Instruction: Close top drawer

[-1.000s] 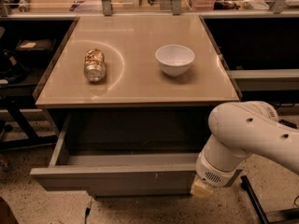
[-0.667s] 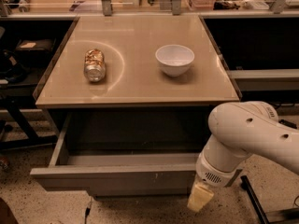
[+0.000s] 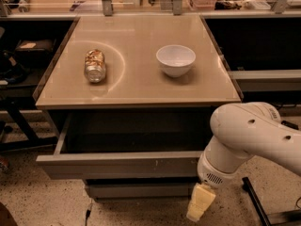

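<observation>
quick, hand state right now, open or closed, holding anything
hand: cannot be told if open or closed; it hangs low, just below the front of the pulled-out top drawer, near its right end.

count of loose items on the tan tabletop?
2: can lying left, white bowl right. None seem hidden. Claw hangs below right front corner of the open top drawer.

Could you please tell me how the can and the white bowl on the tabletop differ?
The can lies on its side, left; the white bowl stands upright, right. The can is shiny and patterned; the bowl is plain white and wider. Both rest on the tan tabletop above the open top drawer. The pincer hangs low by its right end.
</observation>
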You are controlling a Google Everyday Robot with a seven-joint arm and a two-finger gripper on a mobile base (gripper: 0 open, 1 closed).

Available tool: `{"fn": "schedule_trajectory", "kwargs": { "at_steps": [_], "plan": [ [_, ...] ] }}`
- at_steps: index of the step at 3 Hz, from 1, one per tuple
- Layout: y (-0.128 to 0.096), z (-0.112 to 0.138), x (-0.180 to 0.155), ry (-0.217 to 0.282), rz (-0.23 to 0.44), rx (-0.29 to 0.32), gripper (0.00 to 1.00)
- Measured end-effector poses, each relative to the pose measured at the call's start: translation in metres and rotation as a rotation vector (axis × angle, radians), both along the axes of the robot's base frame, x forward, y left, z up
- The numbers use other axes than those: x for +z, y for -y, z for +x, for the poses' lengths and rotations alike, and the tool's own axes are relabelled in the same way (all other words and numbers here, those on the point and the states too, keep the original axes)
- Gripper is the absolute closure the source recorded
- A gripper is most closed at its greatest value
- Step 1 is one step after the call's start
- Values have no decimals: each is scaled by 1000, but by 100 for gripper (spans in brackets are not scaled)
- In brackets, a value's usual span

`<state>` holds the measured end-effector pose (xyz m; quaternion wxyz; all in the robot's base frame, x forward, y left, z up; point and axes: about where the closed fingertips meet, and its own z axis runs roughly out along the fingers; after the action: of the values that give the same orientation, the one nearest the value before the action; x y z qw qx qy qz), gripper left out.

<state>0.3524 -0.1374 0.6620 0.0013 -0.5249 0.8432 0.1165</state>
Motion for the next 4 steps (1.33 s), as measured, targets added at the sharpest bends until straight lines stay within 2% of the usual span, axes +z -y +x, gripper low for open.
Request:
{"fn": "schedule_trajectory", "kwargs": {
  "at_steps": [1, 3, 4],
  "plan": [
    [0, 0, 0, 0, 0, 0, 42],
    [-22, 40, -7, 28, -4, 51, 88],
    [-33, 63, -13, 47, -8, 60, 100]
  ]
}}
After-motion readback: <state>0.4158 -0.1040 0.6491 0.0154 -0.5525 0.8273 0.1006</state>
